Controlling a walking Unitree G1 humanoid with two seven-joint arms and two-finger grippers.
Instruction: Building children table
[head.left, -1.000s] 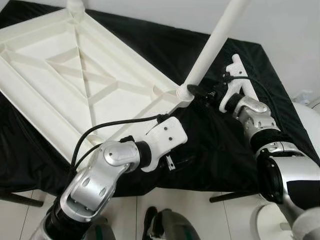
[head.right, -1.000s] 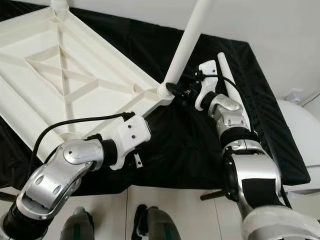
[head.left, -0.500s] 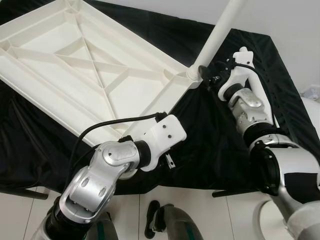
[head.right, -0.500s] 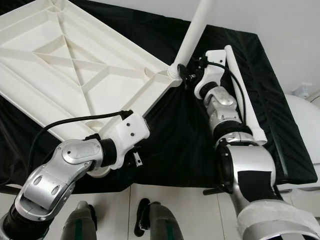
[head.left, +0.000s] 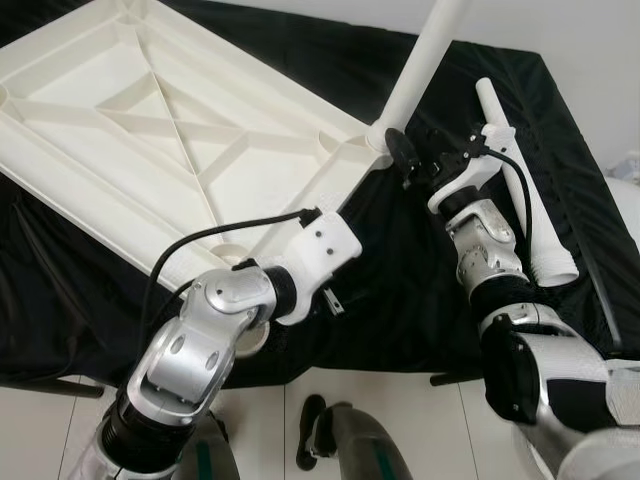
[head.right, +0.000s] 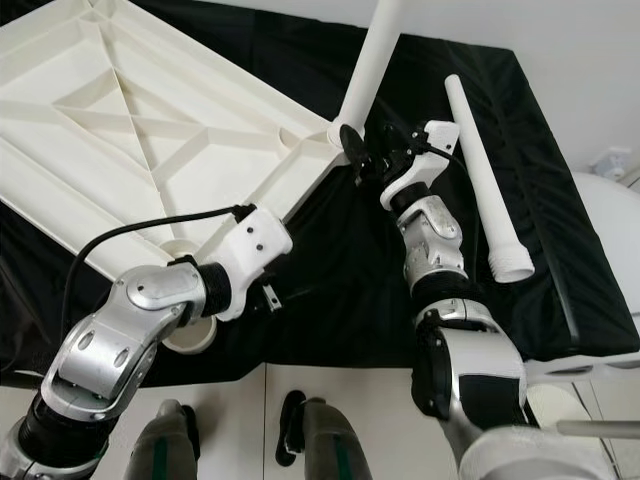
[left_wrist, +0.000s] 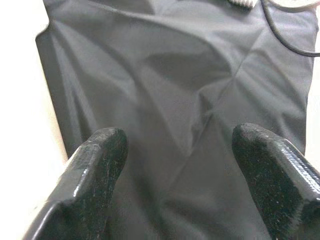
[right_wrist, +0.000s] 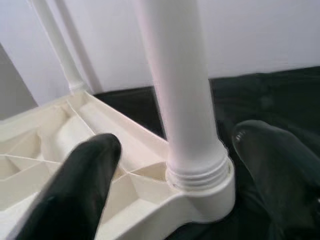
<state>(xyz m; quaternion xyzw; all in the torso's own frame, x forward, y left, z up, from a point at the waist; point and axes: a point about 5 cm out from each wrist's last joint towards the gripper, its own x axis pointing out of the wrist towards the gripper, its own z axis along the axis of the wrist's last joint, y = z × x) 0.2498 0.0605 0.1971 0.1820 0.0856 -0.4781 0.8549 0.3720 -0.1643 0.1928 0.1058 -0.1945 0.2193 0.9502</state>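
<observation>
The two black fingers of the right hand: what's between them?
The standing white table leg, at its threaded base in the tabletop's corner socket. The right gripper is open around it, seen in the right wrist view.

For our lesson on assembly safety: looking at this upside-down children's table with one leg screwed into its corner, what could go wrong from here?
1. The right gripper is open around the fitted leg, not gripping it; threads still show at the socket, so the leg may be loose and lean.
2. The tabletop lies on a slippery-looking black cloth, so twisting could slide it.
3. The spare leg lies near the cloth's edge and might roll off.
</observation>
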